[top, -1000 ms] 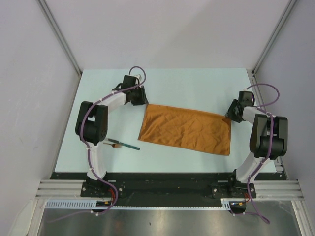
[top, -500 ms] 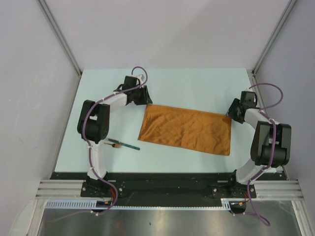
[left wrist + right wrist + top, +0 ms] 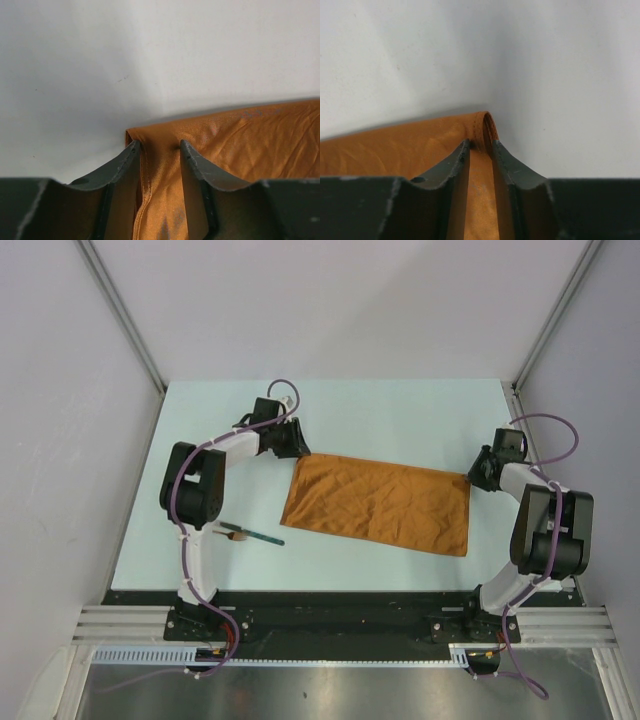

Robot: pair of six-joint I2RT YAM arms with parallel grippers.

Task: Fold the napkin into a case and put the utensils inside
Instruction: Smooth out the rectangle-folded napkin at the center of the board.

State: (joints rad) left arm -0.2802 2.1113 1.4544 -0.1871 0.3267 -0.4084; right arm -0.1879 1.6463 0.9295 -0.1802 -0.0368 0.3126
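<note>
The napkin (image 3: 378,505) lay mid-table as a wide rectangle, slightly askew, its long sides running roughly left to right. That looked like the first fold done and the narrower case not yet made. Each arm had gone to a far corner of the cloth, I judged so the far edge could be lifted evenly and brought over toward the table's near edge without skewing.

The left gripper (image 3: 298,448) sat at the far-left corner, its jaws apart and astride it, cloth filling the gap between them. Whether they were actually squeezing it, I couldn't tell.

The right gripper (image 3: 474,473) was at the far-right corner with its jaws drawn much closer, pinching the corner. The hem curled up just past the tips, which looked like a real bite.

The utensils (image 3: 250,533) waited toward the table's near-left corner, beside the left arm and apart from the cloth's left edge, probably kept clear so the folding wouldn't drag them along.
</note>
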